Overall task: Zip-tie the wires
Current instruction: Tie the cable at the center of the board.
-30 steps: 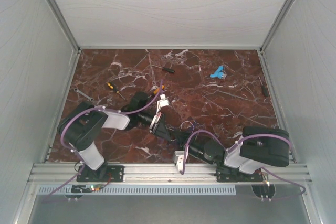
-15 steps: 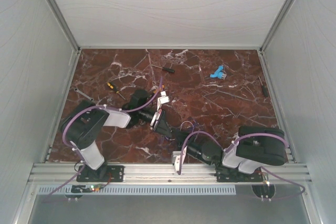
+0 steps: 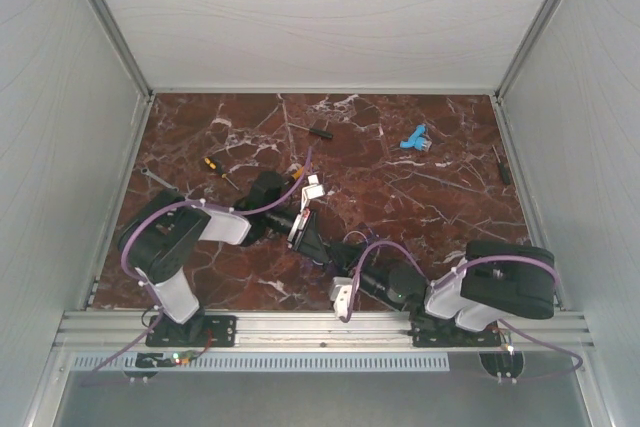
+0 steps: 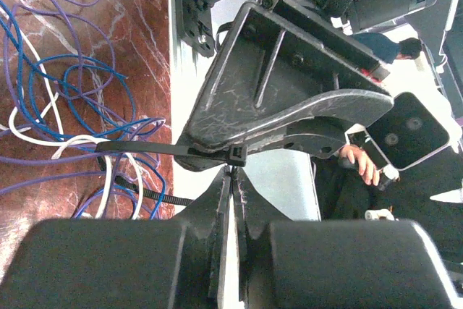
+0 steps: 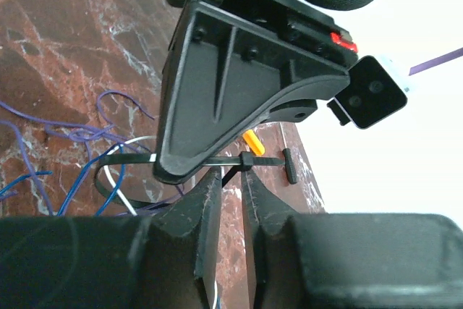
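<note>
Wires (image 4: 76, 110): a loose tangle of thin purple, blue and white strands. It lies on the marble table (image 3: 440, 172) near the front edge, between the two arms and just beside both grippers. A black zip tie (image 4: 145, 147) loops around part of the bundle, with its head at the fingertips.

Left gripper (image 4: 231, 176): clenched, tips right under the tie head. Cannot tell whether the strap is pinched.

Right gripper (image 5: 230, 179): fingers a sliver apart, strap crossing at the tips, no firm pinch evident.

Handling, my read: very light, limp and springy. Loops likely splay and slip out if nudged (nothing stiff to push against). The insulation looks thin, so over-cinching could nick it. Best hold is the tie, not the strands: one side on the head, the other on the free tail, pulling along the strap.
</note>
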Motion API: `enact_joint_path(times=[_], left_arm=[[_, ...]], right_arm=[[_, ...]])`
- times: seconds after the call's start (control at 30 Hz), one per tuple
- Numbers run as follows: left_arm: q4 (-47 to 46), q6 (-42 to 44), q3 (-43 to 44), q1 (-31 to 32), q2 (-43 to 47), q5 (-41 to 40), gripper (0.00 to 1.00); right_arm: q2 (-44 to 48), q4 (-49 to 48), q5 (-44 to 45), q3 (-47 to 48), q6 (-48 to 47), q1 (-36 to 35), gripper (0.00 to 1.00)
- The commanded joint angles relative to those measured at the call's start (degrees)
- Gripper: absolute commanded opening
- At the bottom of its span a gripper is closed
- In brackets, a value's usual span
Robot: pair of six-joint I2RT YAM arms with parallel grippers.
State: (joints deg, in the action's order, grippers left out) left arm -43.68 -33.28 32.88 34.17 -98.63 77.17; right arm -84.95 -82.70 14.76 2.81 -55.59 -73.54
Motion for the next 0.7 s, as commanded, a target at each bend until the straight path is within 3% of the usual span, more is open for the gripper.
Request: enact_joint_path(times=[0.0,0.17,0.67], left_arm=[[-3.5,0.6,0.1,0.3,-0.8,0.2,0.00],[-3.9,0.1,-0.2,0.3,-0.9,0.4,0.00],[-6.2,0.1,-0.3,0.6,-0.9,0.8,0.00]], right_arm=[[2.5,-6.1,-3.5,1.0,5.1,1.6,0.17],[3.3,-4.5,-5.2,1.3,7.0,2.5,0.19],[2.1,-3.8,-8.3,2.3,9.9,4.7,0.15]])
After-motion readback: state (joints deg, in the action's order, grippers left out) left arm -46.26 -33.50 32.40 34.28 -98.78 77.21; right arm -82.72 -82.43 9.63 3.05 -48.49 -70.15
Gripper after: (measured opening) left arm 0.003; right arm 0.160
